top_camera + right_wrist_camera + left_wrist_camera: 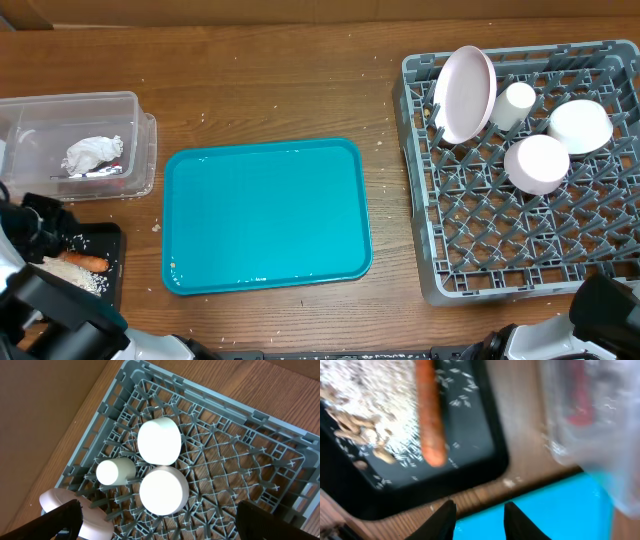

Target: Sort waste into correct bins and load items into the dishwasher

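You are nearing the end, by my judgement; the plate [465, 93], cup [516, 104] and both bowls [579, 125] are sitting in the dish rack [412, 180]; the napkin [92, 153] and wrapper [100, 172] are lying in the clear tub [140, 150]; the carrot [85, 262] and rice scraps [88, 280] are resting on the black tray [112, 262]; the teal tray [265, 215] is lying bare; the left gripper [479, 520] is hovering parted, the right gripper [165, 520] is gaping wide, both holding nothing; nothing is blocking you.

A staged test bench rather than a real kitchen: a bare wooden tabletop [280, 90] backed by plain cardboard [300, 15] carries a grey dish rack [420, 200], a teal tray [265, 215], a clear tub [140, 150] and a black tray [112, 275], with a robot arm [45, 290] at its edge.
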Tool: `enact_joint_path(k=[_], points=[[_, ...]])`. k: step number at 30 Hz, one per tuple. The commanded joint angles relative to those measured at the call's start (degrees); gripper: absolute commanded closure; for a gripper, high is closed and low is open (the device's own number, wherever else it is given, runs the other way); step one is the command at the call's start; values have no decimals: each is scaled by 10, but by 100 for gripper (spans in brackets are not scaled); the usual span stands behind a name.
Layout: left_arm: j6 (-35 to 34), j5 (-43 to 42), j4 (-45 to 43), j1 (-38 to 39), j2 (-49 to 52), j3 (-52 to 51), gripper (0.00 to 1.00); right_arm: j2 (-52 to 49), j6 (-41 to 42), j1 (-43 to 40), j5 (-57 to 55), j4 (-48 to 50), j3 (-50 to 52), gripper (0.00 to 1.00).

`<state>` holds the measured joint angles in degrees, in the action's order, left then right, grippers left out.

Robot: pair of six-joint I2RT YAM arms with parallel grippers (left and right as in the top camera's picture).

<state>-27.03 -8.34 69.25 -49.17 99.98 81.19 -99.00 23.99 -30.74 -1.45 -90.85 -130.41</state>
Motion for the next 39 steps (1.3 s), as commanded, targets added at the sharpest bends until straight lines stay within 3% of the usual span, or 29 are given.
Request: enact_joint_path(k=[1, 6, 7, 9, 14, 15, 16, 20, 39], points=[[50, -82, 38, 0, -90, 43, 64, 2, 3, -1, 1, 3, -8, 0], [59, -82, 74, 0, -192, 43, 56, 2, 3, -1, 1, 3, -8, 0], [63, -80, 86, 0, -228, 43, 43, 2, 3, -1, 1, 3, -8, 0], [63, -81, 102, 0, -257, 43, 26, 2, 3, -1, 1, 3, -8, 0], [63, -118, 177, 9, -304, 42, 21, 2, 3, -1, 1, 3, -8, 0], [63, -122, 195, 13, -310, 42, 16, 2, 3, -1, 1, 3, -8, 0], [59, -123, 210, 15, -313, 42, 0, 2, 3, -1, 1, 3, -8, 0], [26, -125, 276, 17, -319, 42, 0, 2, 3, -1, 1, 3, -8, 0], [45, -94, 276, 18, -314, 41, 0, 2, 3, -1, 1, 3, -8, 0]])
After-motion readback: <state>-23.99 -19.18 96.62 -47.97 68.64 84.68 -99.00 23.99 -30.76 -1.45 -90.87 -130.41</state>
